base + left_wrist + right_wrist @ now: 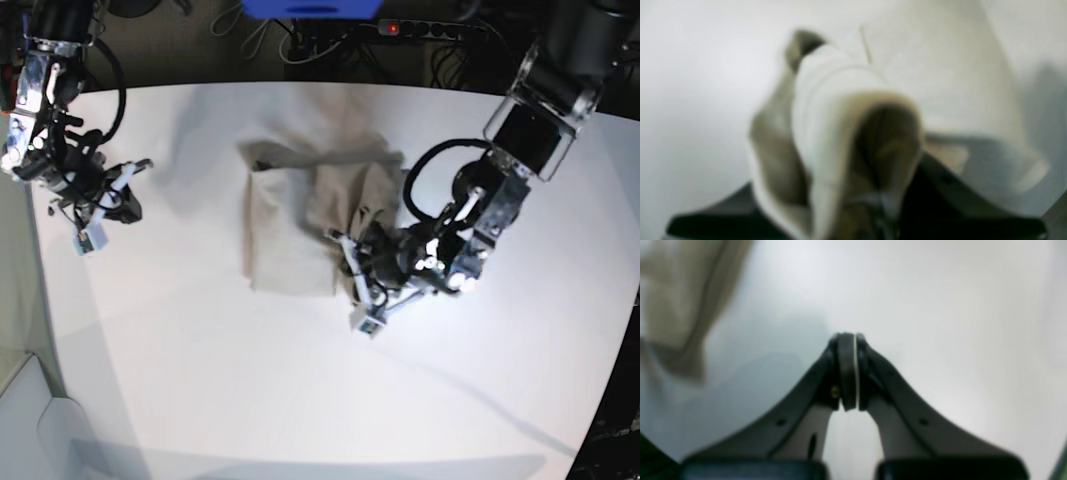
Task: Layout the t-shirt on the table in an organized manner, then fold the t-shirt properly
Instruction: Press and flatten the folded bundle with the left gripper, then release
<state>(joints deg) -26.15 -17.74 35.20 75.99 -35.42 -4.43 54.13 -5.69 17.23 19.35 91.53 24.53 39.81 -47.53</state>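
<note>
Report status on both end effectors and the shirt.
Left end effector shut on the t-shirt, cloth bunched and lifted. Right end effector shut, empty, off to the side. Shirt part-folded on the table. Nothing in the way.

T-shirt mid-table, between arms

We note the t-shirt — light grey-beige, soft — lying partly folded near the middle of the white surface. Its left portion is a flat, roughly rectangular panel; its right portion is bunched and raised, with loose folds. In the left wrist view a rolled hem stands up close to the lens — blurred.
</note>
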